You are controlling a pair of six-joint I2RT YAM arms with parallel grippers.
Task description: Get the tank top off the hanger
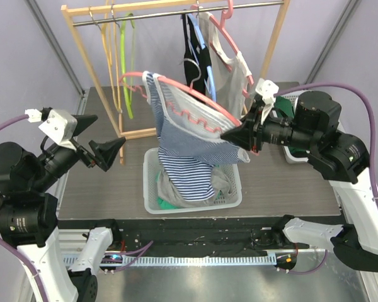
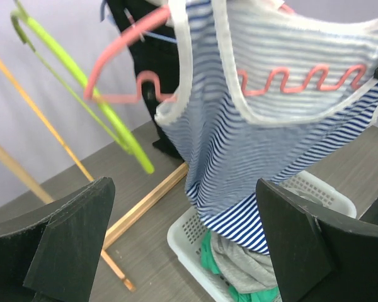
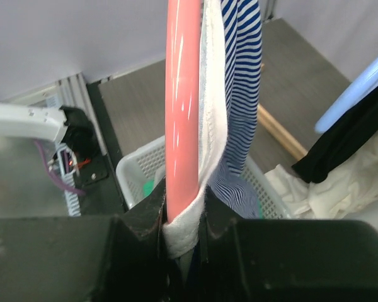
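A blue-and-white striped tank top (image 1: 183, 141) with white trim hangs on a pink hanger (image 1: 195, 94) held tilted above the basket; its hem droops into the basket. My right gripper (image 1: 230, 134) is shut on the hanger's right end, and in the right wrist view the pink hanger (image 3: 181, 94) and the top's white trim (image 3: 214, 145) are pinched together in that gripper (image 3: 183, 214). My left gripper (image 1: 110, 154) stands open to the left of the garment, apart from it. In the left wrist view the tank top (image 2: 264, 145) and hanger (image 2: 113, 60) lie ahead of the open gripper (image 2: 184, 189).
A white mesh basket (image 1: 152, 189) holding grey and green clothes sits under the top. Behind it stands a wooden rack (image 1: 88, 75) with a green hanger (image 1: 123, 69) and black and cream garments (image 1: 223, 56). Another white container (image 1: 296, 154) sits behind my right arm.
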